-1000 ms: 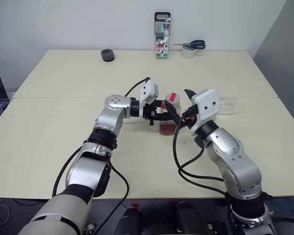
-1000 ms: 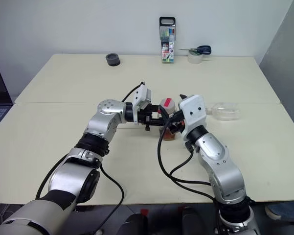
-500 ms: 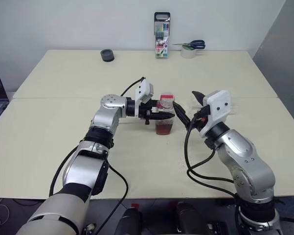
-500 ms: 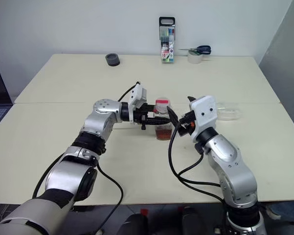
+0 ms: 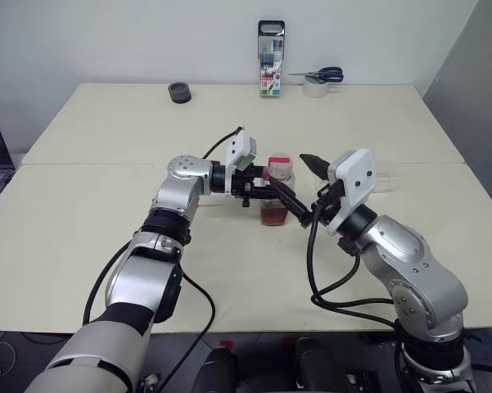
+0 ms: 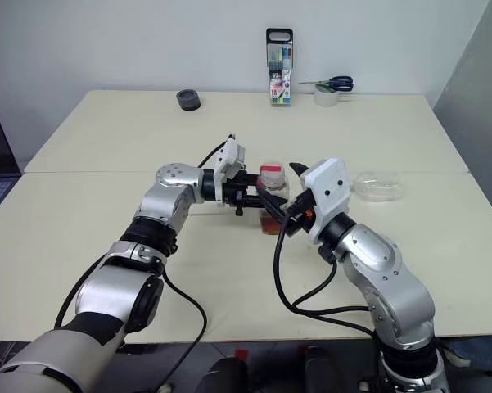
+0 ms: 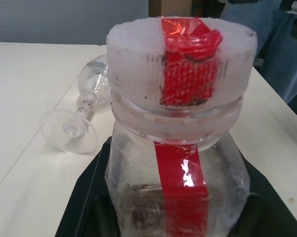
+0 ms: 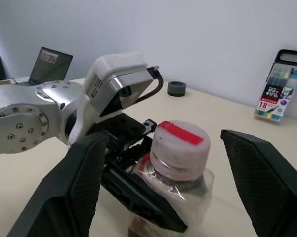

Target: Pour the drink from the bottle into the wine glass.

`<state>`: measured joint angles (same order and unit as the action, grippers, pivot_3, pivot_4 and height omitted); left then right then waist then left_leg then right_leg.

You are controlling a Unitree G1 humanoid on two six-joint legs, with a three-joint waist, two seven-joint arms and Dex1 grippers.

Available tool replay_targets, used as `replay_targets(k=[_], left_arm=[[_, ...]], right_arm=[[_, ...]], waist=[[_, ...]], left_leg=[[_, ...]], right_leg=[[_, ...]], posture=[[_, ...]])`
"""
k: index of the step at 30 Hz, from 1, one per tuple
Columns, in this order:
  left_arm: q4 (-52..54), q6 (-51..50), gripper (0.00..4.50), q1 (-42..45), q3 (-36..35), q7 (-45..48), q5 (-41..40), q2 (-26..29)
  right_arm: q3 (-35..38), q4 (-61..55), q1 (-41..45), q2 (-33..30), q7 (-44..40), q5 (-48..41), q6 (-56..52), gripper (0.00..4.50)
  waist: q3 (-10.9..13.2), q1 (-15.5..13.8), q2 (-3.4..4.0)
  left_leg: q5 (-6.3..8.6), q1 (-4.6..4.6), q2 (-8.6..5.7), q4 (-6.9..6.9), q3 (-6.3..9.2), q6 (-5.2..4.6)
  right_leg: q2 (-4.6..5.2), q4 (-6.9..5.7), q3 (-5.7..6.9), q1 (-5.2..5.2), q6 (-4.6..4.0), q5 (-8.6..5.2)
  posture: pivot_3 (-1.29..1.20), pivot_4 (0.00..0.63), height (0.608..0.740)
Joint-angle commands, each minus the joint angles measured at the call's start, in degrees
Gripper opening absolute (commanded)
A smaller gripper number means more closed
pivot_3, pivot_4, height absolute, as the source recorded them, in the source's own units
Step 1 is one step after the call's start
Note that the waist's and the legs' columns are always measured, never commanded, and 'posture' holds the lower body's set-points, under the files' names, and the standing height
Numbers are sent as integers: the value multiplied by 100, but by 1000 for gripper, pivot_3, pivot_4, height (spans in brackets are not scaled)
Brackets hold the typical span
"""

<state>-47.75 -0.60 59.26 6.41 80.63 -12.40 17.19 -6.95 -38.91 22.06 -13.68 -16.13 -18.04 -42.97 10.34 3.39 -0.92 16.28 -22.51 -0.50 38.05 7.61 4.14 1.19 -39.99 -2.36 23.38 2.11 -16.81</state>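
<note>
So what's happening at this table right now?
The left gripper is shut on a small clear plastic bottle with a red-taped white cap, upright, with reddish-brown drink in its base. The right gripper is open, its fingers either side of the cap. The clear stemmed wine glass lies on its side on the cream table, so nothing is poured yet.
</note>
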Motion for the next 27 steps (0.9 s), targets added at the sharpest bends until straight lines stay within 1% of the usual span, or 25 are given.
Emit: replay_targets(k=[1, 10, 16, 23, 27], left_arm=[[230, 122, 1824, 182, -118, 58, -72, 4], [281, 213, 1824, 160, -99, 60, -52, 10], [431, 253, 1824, 55, -78, 71, -53, 25], [614, 280, 1824, -38, -47, 116, -51, 34], [780, 281, 1824, -134, -22, 136, -56, 15]], right_arm=[[54, 61, 198, 66, 7, -65, 58, 3877], [315, 25, 340, -136, -260, -353, 43, 3877], [418, -9, 362, -399, -387, -497, -40, 3877], [651, 42, 474, -618, -509, -971, -513, 3877], [668, 194, 590, -693, -550, -1092, -632, 3877]], waist=[[0, 1, 0], [0, 2, 0], [0, 2, 0], [0, 1, 0], [0, 1, 0]], left_leg=[[0, 0, 0, 0, 0, 0], [0, 0, 0, 0, 1, -1], [1, 0, 0, 0, 0, -2], [1, 0, 1, 0, 0, -3], [1, 0, 1, 0, 1, -3]], right_leg=[[0, 0, 0, 0, 0, 0], [0, 0, 0, 0, 0, 0], [0, 0, 0, 0, 0, 0], [0, 0, 0, 0, 0, 0], [0, 0, 0, 0, 0, 0]], posture=[[0, 150, 740], [0, 150, 740], [0, 150, 740], [0, 150, 740], [0, 150, 740]])
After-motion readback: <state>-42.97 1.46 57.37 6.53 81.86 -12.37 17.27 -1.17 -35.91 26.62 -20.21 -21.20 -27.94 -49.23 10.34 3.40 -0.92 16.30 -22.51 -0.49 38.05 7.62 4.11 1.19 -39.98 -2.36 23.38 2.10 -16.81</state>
